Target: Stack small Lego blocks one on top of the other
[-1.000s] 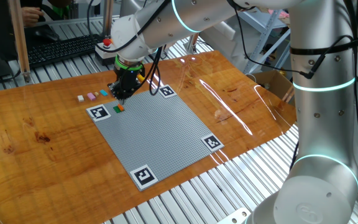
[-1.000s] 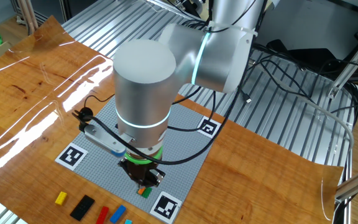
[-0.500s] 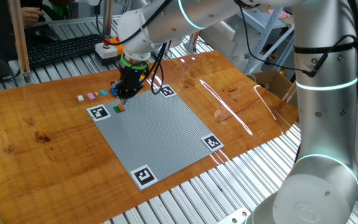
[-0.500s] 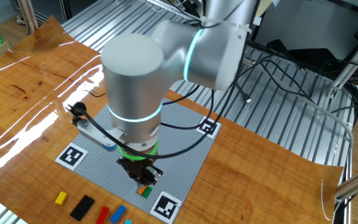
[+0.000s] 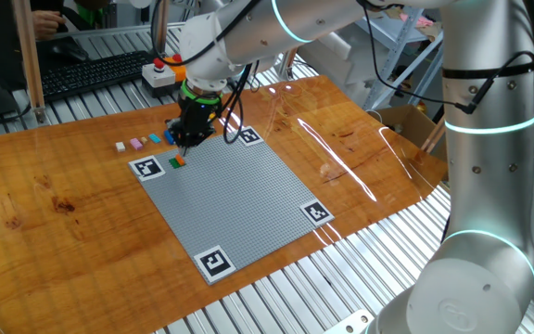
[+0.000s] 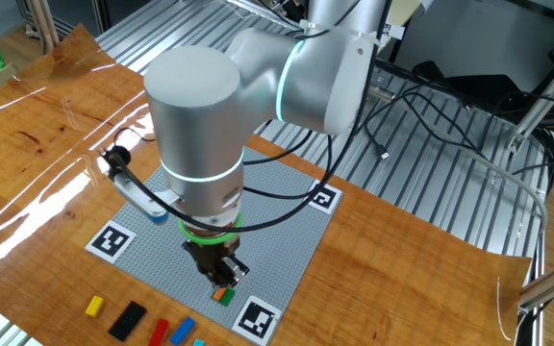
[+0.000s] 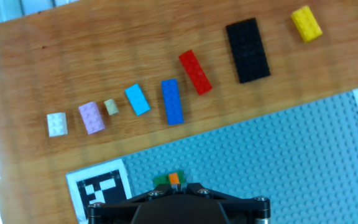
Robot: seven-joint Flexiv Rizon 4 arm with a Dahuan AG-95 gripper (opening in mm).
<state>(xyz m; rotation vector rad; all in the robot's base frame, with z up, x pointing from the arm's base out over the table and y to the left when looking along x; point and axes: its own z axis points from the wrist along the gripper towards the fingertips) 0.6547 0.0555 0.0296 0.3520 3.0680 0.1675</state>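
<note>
Comparing this moment with the views from a second back, the wrist has rolled about its own downward axis while the hand kept its place over the grey baseplate (image 5: 235, 199); in the other fixed view the cable bracket on the wrist has swung round and the big arm link above it has shifted aside. The gripper (image 6: 219, 282) is pinched fully shut and points straight down at the corner of the baseplate nearest the loose bricks, just above the small orange brick (image 7: 174, 178) and green brick (image 7: 161, 180), which sit together on the studs. The fingertips are hidden under the gripper body in the hand view, so whether they press on the pair or merely stand over it is hard to say; nothing appears to be clamped between them. A fair reading is that this first little stack is being seated or has just been seated, and the roll is the hand re-aiming for whatever comes next.

The remaining small Lego blocks lie in a row on the wooden table (image 5: 63, 213) just beyond that baseplate edge: white brick (image 7: 57, 124), pink brick (image 7: 91, 117), a tiny tan piece (image 7: 110, 107), light blue brick (image 7: 137, 99), blue brick (image 7: 172, 101), red brick (image 7: 195, 72), black brick (image 7: 248, 50) and yellow brick (image 7: 306, 23). All look untouched, so most of the stacking remains.
</note>
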